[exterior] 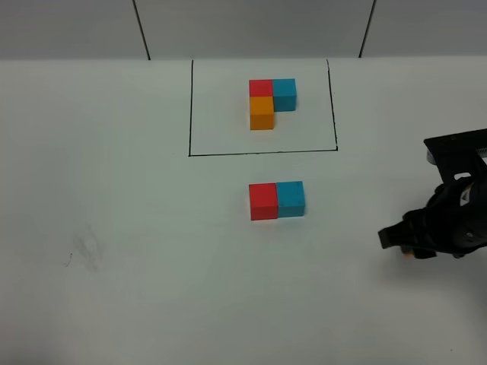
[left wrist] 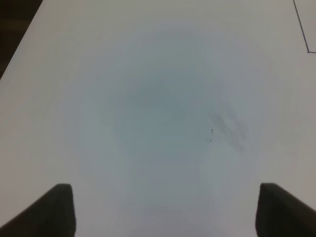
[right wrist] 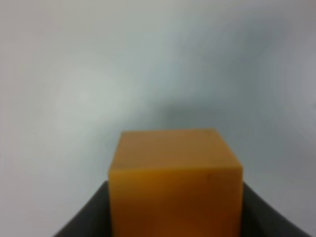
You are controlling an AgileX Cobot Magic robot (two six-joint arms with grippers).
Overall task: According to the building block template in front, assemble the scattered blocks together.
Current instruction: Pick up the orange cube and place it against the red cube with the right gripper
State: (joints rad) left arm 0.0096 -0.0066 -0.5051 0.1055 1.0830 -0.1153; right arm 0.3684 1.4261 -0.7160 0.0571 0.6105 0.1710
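The orange cube (right wrist: pixel 175 180) fills the right wrist view, seated between the two dark fingers (right wrist: pixel 81 217) of the right gripper (exterior: pixel 415 242), which has closed on its opposite side faces. From the high camera that gripper sits at about four o'clock from the centre of the table (exterior: pixel 114 152), low over the surface, with only a sliver of orange showing under it; the cube has left the table.

The cube looks small, light and rigid, with flat matte faces and crisp edges, so it should hold its shape under a firm pinch and is unlikely to slip. The grip on two parallel side faces seems the right one, because it leaves the face that must meet the others free.

Outward, at about ten o'clock from the gripper, the red cube (exterior: pixel 263 201) and blue cube (exterior: pixel 291 198) lie touching, red on the left. Beyond them at twelve o'clock sits the template (exterior: pixel 271 102) inside its black frame (exterior: pixel 190 106), with orange directly under red. So the held cube probably belongs against the near face of the red one.

The left gripper (left wrist: pixel 165 210) hangs wide open over bare table, holding nothing.
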